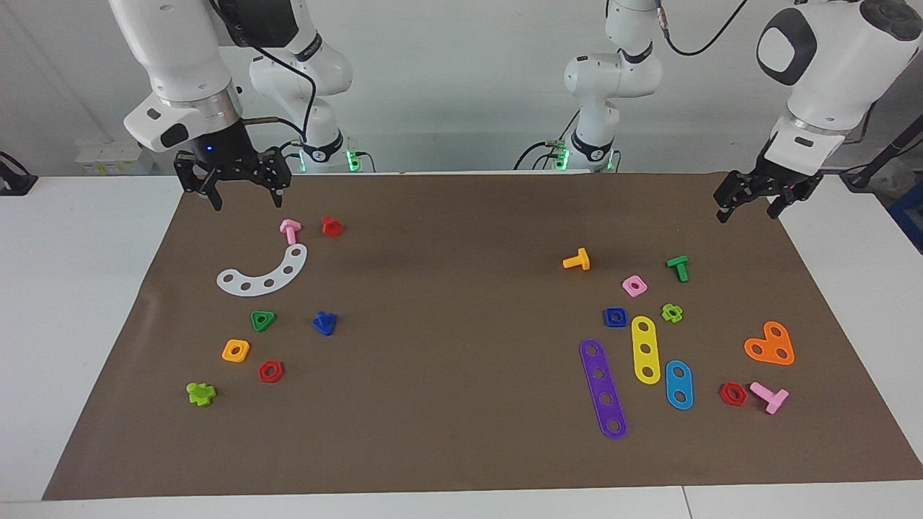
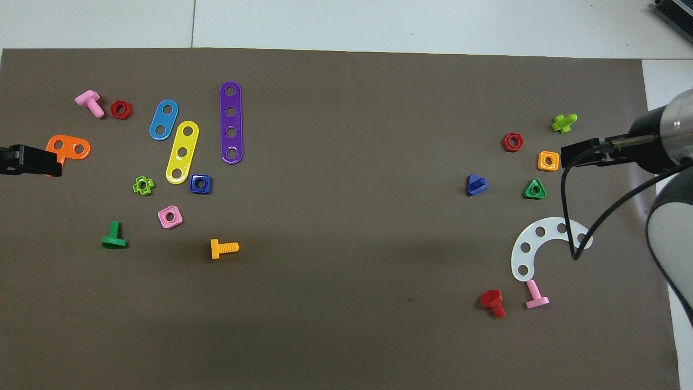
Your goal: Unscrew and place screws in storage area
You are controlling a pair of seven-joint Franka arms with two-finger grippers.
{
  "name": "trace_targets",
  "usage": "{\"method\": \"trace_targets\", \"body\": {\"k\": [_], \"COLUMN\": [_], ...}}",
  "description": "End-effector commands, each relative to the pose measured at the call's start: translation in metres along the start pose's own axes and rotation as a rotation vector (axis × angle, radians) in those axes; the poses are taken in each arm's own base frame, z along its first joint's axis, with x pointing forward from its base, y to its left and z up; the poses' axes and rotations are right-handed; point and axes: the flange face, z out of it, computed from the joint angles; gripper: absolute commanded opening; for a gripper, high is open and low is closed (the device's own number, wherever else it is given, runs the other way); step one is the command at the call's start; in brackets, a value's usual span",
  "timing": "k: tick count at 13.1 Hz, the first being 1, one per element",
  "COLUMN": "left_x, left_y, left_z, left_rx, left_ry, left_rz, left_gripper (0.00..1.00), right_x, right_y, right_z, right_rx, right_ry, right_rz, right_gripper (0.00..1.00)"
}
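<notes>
We see the small dark-blue plastic bolt [image 1: 324, 323] lying loose beside the green triangular nut [image 1: 262, 320]; both empty grippers, right [image 1: 244, 192] and left [image 1: 750, 204], hover with fingers spread, so we'd release gently.

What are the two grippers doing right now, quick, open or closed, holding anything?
Left gripper: fingers open, holding nothing, raised over the mat's corner at its own end.
Right gripper: fingers open, holding nothing, raised over the mat at its own end.

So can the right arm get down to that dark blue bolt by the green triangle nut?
Probably yes. The right claw hangs open over the mat's edge at its own end, and the dark blue bolt lies loose on bare mat beside the green triangular nut, with nothing over it.
</notes>
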Motion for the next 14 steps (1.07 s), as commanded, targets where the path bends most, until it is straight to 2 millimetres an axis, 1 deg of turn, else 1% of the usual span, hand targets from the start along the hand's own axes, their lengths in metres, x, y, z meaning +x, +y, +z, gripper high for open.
{"method": "trace_targets", "body": {"k": [1, 6, 12, 13, 14], "left_x": [-0.006, -0.006, -0.006, -0.008, -0.006], "left_y": [-0.001, -0.001, -0.001, 0.008, 0.012], "left_z": [-0.003, -0.003, -0.004, -0.004, -0.008], "left_rx": [0.021, 0.023, 0.021, 0.021, 0.02], "left_ry": [0.004, 0.004, 0.006, -0.004, 0.013], "left_rz": [-0.008, -0.008, -0.005, 0.008, 0.014], "left_gripper": [1.0, 1.0, 1.0, 1.0, 1.0], "right_x": [-0.006, -0.011, -0.013, -0.013, -0.013], "right_y": [0.001, 0.002, 0.002, 0.002, 0.0], "right_z": [-0.003, 0.003, 0.004, 0.004, 0.004], "right_rx": [0.021, 0.025, 0.029, 0.036, 0.056], "right_ry": [-0.006, -0.025, -0.037, -0.038, -0.038], "right_rz": [-0.014, -0.006, 0.015, 0.017, 0.022], "right_gripper": [1.0, 1.0, 1.0, 1.0, 1.0]}}
